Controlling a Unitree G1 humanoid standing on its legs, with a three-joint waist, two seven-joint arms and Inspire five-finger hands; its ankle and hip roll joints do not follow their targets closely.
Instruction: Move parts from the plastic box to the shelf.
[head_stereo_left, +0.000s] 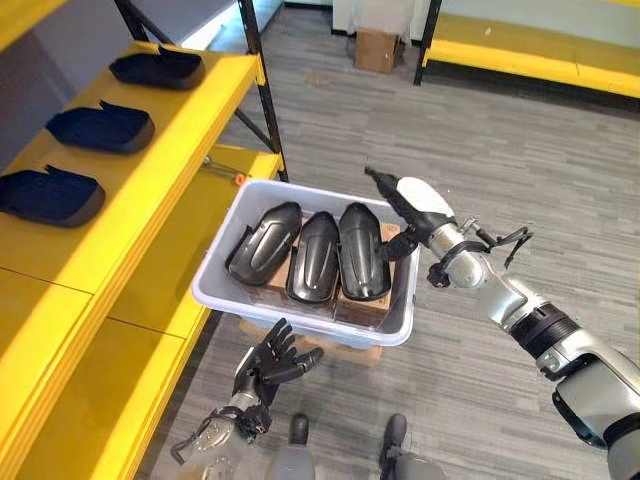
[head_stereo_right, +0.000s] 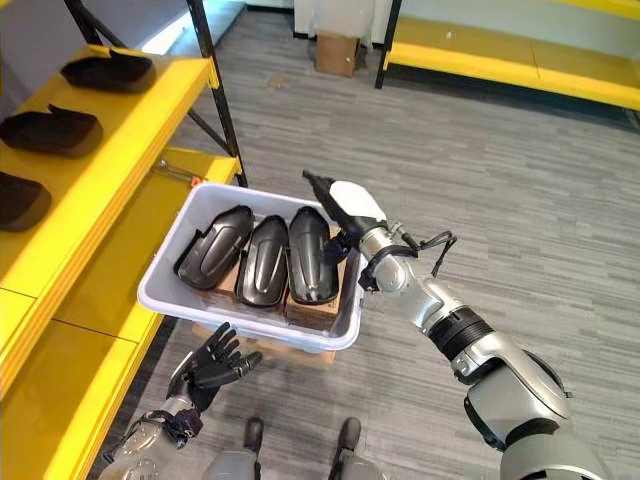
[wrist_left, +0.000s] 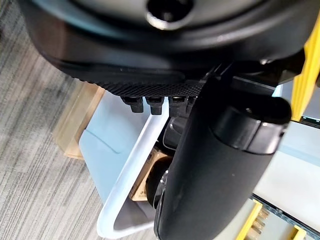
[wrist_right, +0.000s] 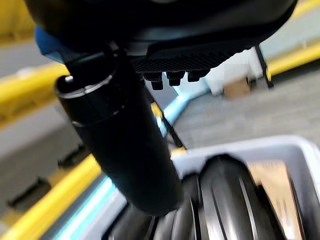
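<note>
Looking down, we see a white box (head_stereo_left: 215, 290) on the grey floor (head_stereo_left: 480, 150), right beside a yellow shelf (head_stereo_left: 150, 180). In the box lie 3 black parts (head_stereo_left: 316, 255) side by side, resting on brown blocks (head_stereo_left: 365, 310). The parts lean with their round ends up toward the far side of the box.

On the shelf we see 3 more black parts (head_stereo_left: 100, 128), set in a row and well apart from each other.

Our right hand (head_stereo_left: 415, 205) hangs over the far right corner of the box, just above the part on the right. Its fingers are straight and spread, and it holds nothing. In the right wrist view, the thumb (wrist_right: 125, 145) sticks out over the parts, with the box rim just past it.

Our left hand (head_stereo_left: 272, 362) is low, just in front of the box's near wall. Its fingers are loose and apart, and it holds nothing too. In the left wrist view, the box rim (wrist_left: 135, 170) shows past the thumb.

A small brown carton (head_stereo_left: 376, 48) stands far off on the floor, near another yellow shelf (head_stereo_left: 540, 55).
</note>
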